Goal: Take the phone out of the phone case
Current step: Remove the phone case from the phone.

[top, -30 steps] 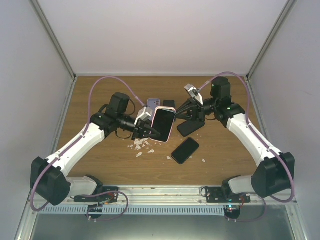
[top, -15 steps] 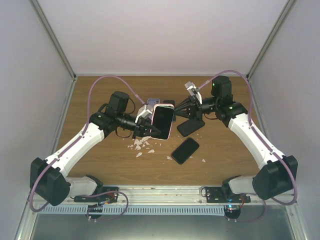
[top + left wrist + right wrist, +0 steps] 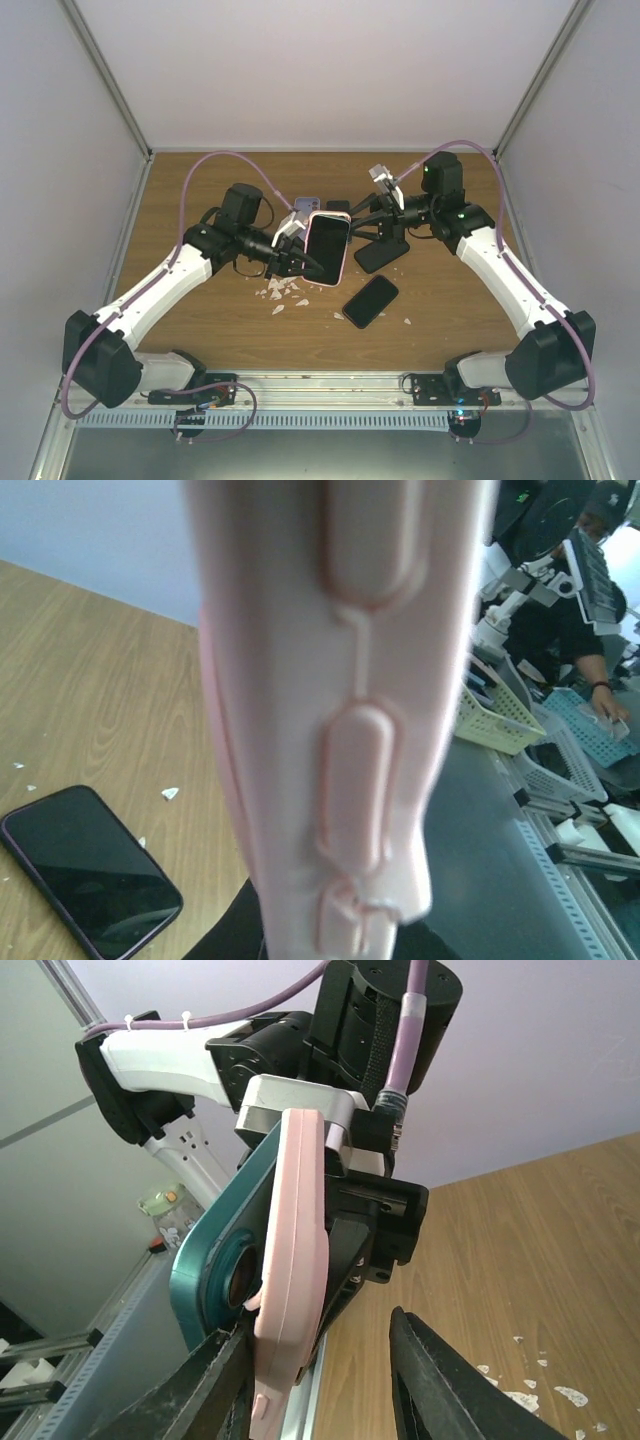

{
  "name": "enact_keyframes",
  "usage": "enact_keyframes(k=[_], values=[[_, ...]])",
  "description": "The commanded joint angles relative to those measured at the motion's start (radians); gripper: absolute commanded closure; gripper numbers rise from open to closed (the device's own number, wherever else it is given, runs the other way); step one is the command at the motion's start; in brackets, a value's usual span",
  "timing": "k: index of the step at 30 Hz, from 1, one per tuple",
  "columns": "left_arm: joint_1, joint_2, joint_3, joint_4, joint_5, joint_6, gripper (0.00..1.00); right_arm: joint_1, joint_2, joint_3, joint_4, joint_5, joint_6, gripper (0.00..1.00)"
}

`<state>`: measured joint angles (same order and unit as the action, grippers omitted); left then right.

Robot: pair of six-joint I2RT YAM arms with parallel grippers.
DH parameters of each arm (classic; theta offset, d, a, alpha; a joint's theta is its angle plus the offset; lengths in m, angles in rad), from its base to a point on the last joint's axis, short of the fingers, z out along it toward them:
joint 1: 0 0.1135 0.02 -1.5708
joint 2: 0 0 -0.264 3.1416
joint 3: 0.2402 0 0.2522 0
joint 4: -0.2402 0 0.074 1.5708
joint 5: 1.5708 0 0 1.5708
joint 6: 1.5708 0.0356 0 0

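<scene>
- Bare table [image 3: 190,190] lies upper left and far right; a black phone [image 3: 370,300] and white crumbs [image 3: 283,290] sit below centre.
- Left gripper [image 3: 292,262] clamps the pink phone case [image 3: 328,248], which stands upright at centre with the teal phone [image 3: 212,1260] inside.
- Right gripper [image 3: 320,1325] has its jaws parted, straddling the case's end.

The phone case [image 3: 350,730] looks like soft, matt pink rubber with smooth moulded button bumps, and the phone [image 3: 207,1252] inside it has a smooth teal back with a slight sheen. My right fingers [image 3: 440,1390] are matt black plastic, and my left arm's shell [image 3: 160,1055] is glossy white plastic. The tabletop [image 3: 90,670] is smooth, dull wood-grain, and the spare phone [image 3: 85,865] has a glossy black glass-like face.
</scene>
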<state>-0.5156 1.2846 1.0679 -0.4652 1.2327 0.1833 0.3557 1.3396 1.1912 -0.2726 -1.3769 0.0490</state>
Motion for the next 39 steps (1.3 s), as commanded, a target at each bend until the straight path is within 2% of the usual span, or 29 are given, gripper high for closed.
enact_keyframes(k=[1,4,10,14,19,22,27,28,34,39], values=[[-0.064,0.036,0.072,0.235,0.065,-0.054,1.0,0.091,0.027,-0.041,0.004,0.064,-0.015,0.62],[-0.056,0.055,0.07,0.275,0.047,-0.102,1.0,0.093,0.034,-0.066,0.044,0.059,0.033,0.65],[-0.055,0.072,0.081,0.275,-0.019,-0.107,1.0,0.092,0.045,-0.098,0.153,0.034,0.158,0.69],[-0.054,0.097,0.082,0.23,-0.087,-0.076,1.0,0.092,0.051,-0.1,0.208,0.024,0.242,0.69],[-0.059,0.115,0.067,0.188,-0.098,-0.03,1.0,0.085,0.051,-0.087,0.238,0.092,0.289,0.77],[-0.06,0.115,0.064,0.196,-0.095,-0.039,1.0,0.091,0.053,-0.093,0.288,0.065,0.331,0.77],[-0.035,0.128,0.065,0.247,-0.11,-0.102,1.0,0.1,0.066,-0.118,0.297,0.043,0.331,0.98],[-0.03,0.136,0.068,0.249,-0.127,-0.115,1.0,0.1,0.068,-0.123,0.303,0.043,0.337,0.99],[0.018,0.189,0.053,0.308,-0.136,-0.238,0.83,0.074,0.12,-0.142,0.346,0.069,0.406,0.99],[0.056,0.242,0.052,0.311,-0.178,-0.287,0.73,0.012,0.188,-0.162,0.445,0.111,0.557,1.0]])
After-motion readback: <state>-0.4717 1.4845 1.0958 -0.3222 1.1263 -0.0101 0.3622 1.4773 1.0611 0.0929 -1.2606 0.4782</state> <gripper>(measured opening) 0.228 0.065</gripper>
